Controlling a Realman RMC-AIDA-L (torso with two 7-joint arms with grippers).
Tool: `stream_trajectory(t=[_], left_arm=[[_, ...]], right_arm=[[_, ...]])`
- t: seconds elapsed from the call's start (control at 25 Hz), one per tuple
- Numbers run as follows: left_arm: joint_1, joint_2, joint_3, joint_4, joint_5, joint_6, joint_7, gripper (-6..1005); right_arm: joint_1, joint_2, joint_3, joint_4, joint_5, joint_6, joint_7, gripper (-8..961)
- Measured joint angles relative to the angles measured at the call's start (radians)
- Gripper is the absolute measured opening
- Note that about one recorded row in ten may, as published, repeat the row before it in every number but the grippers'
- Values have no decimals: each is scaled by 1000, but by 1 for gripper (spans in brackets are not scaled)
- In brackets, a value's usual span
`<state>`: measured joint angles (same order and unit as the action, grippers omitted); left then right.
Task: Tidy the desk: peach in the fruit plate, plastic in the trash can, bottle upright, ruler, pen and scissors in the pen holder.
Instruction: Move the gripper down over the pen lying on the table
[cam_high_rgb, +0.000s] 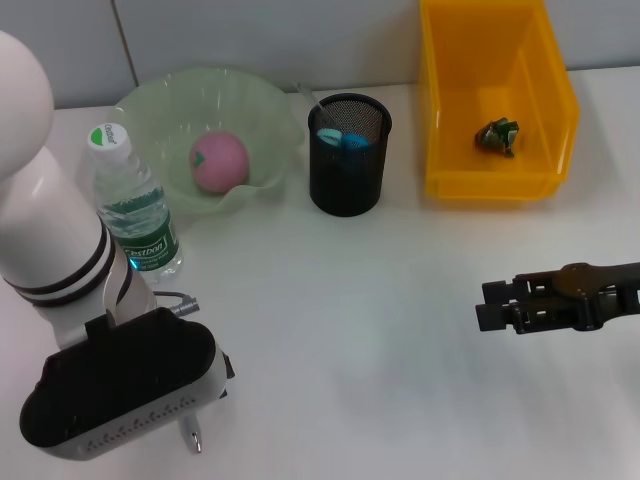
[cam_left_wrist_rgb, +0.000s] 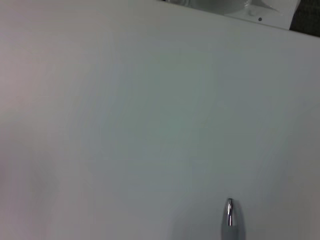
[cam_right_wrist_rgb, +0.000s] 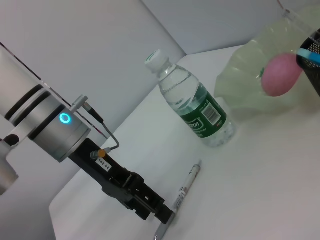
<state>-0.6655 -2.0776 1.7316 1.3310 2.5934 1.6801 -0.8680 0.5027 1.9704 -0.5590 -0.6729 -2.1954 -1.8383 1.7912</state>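
Pen (cam_right_wrist_rgb: 186, 185) apparently beside left gripper (cam_right_wrist_rgb: 162, 216) fingers.

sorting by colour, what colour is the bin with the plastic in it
Yellow; the bin shows best in the head view, with the plastic inside.

1. You had a white desk top (cam_high_rgb: 380, 330) filling most of the head view; its surface was plain, smooth and slightly glossy.
2. You saw that same desk top (cam_left_wrist_rgb: 125, 110) take up nearly all of the left wrist view, with no marks on it.
3. Behind the desk's far edge stood a pale grey wall (cam_high_rgb: 220, 40), split by a thin, slightly slanted seam (cam_high_rgb: 124, 45).
4. You could see the wall (cam_right_wrist_rgb: 100, 40) again in the right wrist view, meeting the desk top (cam_right_wrist_rgb: 260, 190) along a straight edge.
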Motion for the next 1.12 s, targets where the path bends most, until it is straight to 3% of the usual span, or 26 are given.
stream_trajectory(t=[0.24,0.4,0.6,1.12], left_arm=[[-11,0,4,-19,0,0,2,752],[-16,0,10,-24,0,2,2,637],[-24,0,12,-39,1,-2,2,572],[-17,-1,53,-57,21,-77,-23,557]], right_arm=[[3,-1,-1,-1,0,-1,0,712],[4,-1,-1,1,0,-2,0,711],[1,0,-1,2,0,-3,0,709],[-10,3,-1,6,0,-3,-1,705]])
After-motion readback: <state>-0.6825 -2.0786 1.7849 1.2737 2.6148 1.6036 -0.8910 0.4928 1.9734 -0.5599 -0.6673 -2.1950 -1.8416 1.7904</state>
